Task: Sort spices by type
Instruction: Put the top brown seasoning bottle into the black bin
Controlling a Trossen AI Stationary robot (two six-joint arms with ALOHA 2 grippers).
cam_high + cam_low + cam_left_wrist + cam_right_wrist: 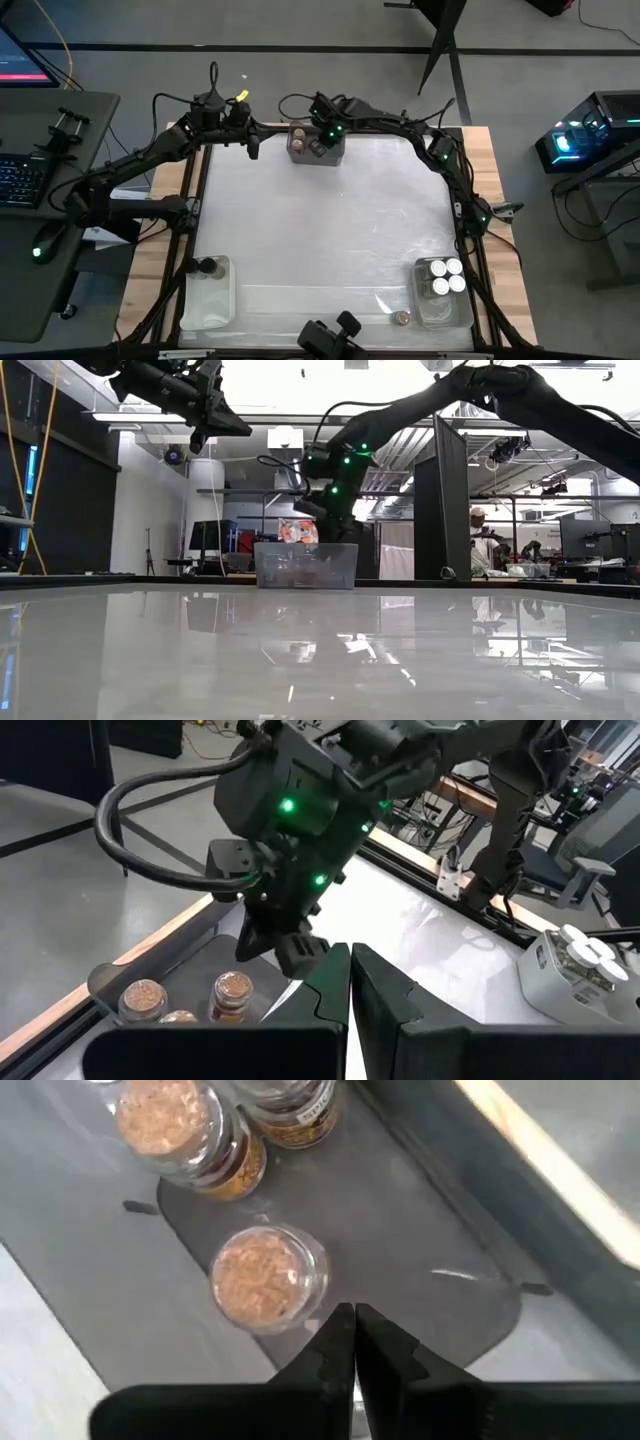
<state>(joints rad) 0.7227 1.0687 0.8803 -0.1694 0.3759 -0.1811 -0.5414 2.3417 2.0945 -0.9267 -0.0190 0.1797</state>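
A grey bin (315, 150) stands at the table's far edge and holds cork-topped spice jars (265, 1285) (185, 1130) upright on its floor. My right gripper (354, 1335) is shut and hovers over this bin, its tips beside the nearest cork-topped jar, at about rim height (322, 525) in the low view. My left gripper (350, 980) is shut and raised high (205, 430) just left of the grey bin (110, 985). White-lidded jars (445, 275) stand in a clear bin (443, 305) at the near right. A dark-lidded jar (207, 267) stands in a clear bin (205, 300) at the near left.
One cork-topped jar (401, 318) stands alone on the table near the near edge, left of the near-right bin. The glossy white middle of the table (330, 230) is bare. Both arms crowd the far edge. A person (480, 545) shows in the room beyond.
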